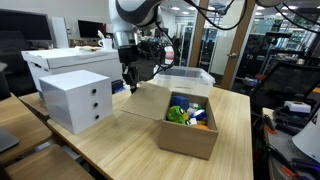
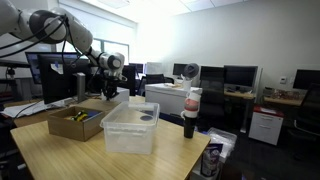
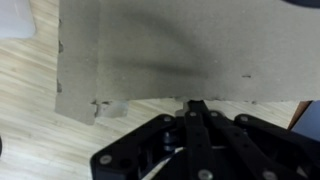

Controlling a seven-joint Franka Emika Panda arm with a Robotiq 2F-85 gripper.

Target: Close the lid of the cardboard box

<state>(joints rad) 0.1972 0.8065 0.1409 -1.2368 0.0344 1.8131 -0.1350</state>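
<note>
The cardboard box [image 1: 188, 130] is small, plain brown and corrugated. It is standing upright with its top open, sitting close to the edge of the desk [image 1: 100, 150] nearest the camera in an exterior view and well away from the far corners. In an exterior view the cardboard box [image 2: 72, 124] is sitting near a desk corner. The lid [image 1: 140, 105] is lying open, spreading outward from the box's rim toward the middle of the desk, with its plain brown inner face pointing upward. In the wrist view the lid [image 3: 160, 50] is filling the upper part, flat, with one rough edge showing over the wood.
</note>
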